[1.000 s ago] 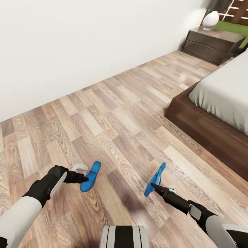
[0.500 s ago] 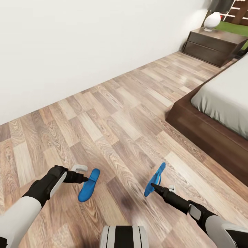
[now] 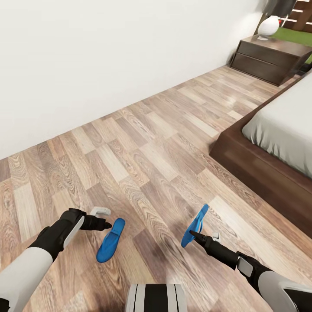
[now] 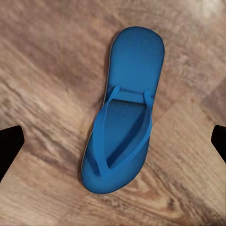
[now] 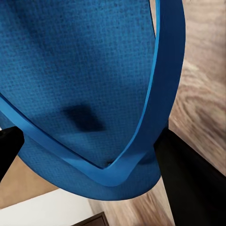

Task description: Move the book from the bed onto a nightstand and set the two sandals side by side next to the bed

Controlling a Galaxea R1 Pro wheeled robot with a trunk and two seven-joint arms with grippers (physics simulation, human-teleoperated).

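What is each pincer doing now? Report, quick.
Left pincer: open, over a sandal lying on the floor.
Right pincer: shut on the other sandal.

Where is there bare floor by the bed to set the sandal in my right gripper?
The wood floor is bare between the white wall and the bed frame, up to the nightstand. The strip along the frame, ahead of the right gripper, is free. Nearer the left gripper lies the other sandal.

White vase-like lamp base near nightstand's back edge, dark shade above it. Green cushion or bedding just beside lamp base. Dark slatted headboard panel behind green cushion.
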